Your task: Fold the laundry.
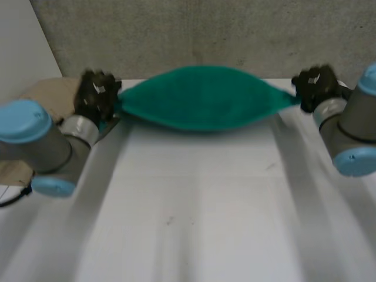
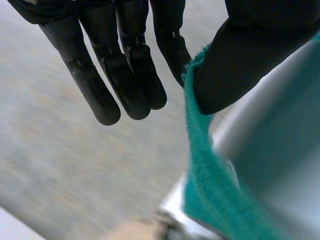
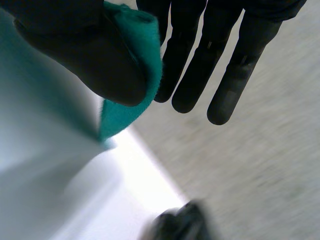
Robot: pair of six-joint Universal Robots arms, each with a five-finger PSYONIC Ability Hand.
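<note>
A green towel (image 1: 202, 98) hangs stretched in the air between my two hands, over the far part of the white table (image 1: 194, 200). My left hand (image 1: 96, 95) pinches its left end; in the left wrist view the thumb (image 2: 240, 65) presses the green towel's edge (image 2: 200, 150) against a finger, the other fingers straight. My right hand (image 1: 314, 87) pinches the right end; in the right wrist view the thumb (image 3: 95, 60) clamps the towel's corner (image 3: 135, 75) against the fingers (image 3: 195, 75).
A grey concrete wall (image 1: 194, 29) rises behind the table. A beige cloth (image 1: 44, 94) lies at the table's far left, beside my left arm. The near part of the table lies bare below the towel.
</note>
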